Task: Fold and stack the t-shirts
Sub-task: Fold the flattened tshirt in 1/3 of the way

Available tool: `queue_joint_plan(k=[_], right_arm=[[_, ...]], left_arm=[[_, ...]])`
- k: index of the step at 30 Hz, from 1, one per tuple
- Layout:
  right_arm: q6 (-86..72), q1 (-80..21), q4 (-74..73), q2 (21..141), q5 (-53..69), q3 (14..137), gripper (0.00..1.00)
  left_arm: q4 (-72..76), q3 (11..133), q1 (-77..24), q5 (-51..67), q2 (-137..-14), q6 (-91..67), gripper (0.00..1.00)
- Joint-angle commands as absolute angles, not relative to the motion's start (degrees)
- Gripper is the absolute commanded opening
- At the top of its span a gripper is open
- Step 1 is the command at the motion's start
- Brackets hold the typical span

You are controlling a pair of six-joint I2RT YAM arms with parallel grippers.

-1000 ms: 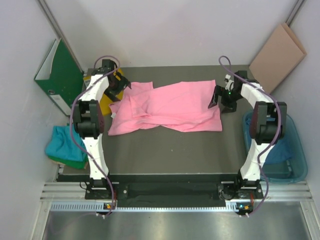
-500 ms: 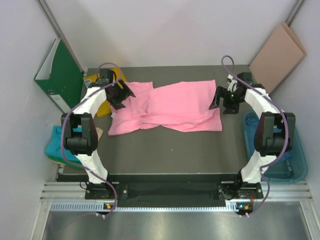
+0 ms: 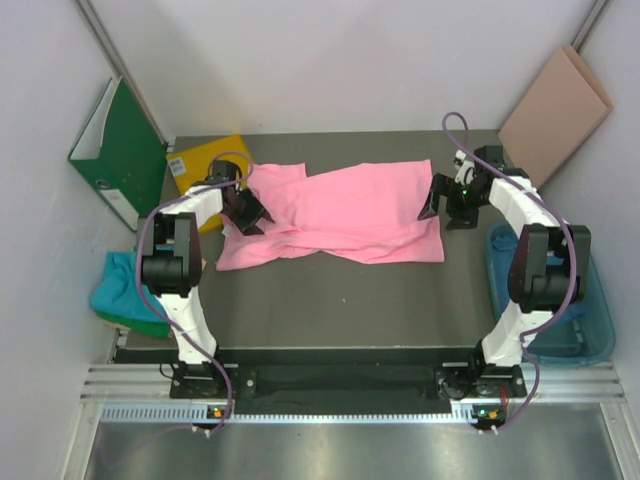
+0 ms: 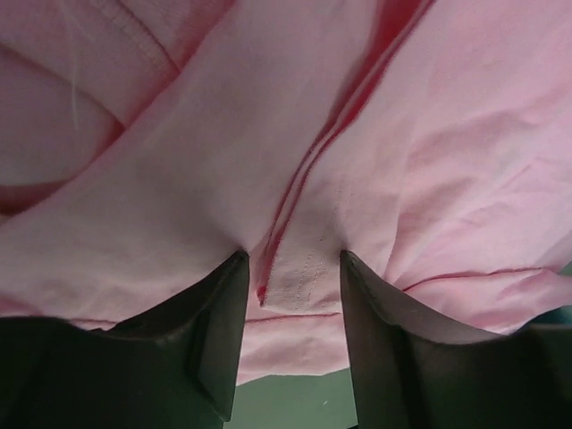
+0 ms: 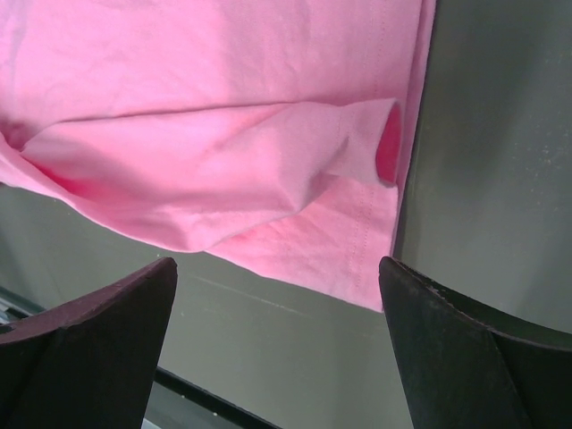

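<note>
The pink t-shirt (image 3: 340, 215) lies crumpled mid-frame on the table (image 3: 340, 300), the left hand (image 3: 244, 211) half-open astride a hem fold at its left end, the right hand (image 3: 437, 200) wide open and empty above its right edge.

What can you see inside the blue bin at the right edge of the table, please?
Bunched blue-teal cloth lies in the blue bin. The right arm covers the bin's far half, so whatever else lies there cannot be seen.
</note>
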State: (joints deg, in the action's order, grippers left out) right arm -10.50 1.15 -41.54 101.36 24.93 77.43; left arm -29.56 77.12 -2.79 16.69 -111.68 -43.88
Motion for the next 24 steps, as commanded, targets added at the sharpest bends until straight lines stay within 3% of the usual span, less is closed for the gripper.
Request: queue_joint_plan(k=[1,4,6,16,24], right_arm=[[-10.4,0.7,-40.3,98.6,24.4,76.6,0.94],[-10.7,0.8,-40.3,98.6,24.3,76.7,0.94],[-11.0,0.8,-40.3,98.7,24.3,77.0,0.94],[-12.7,0.8,-38.5,98.7,24.3,75.4,0.94],[-13.1,0.7,-37.7,99.0,24.2,75.2,0.94]], left_arm=[[-26.8,78.7,-3.6,18.7,-113.7,-42.9,0.47],[-27.1,79.0,-4.0,19.5,-114.4,-42.5,0.26],[-27.8,79.2,-4.0,19.0,-113.6,-42.5,0.00],[-29.4,87.2,-4.0,15.0,-107.0,-45.4,0.00],[-25.5,101.3,-3.9,17.0,-119.2,-51.1,0.03]])
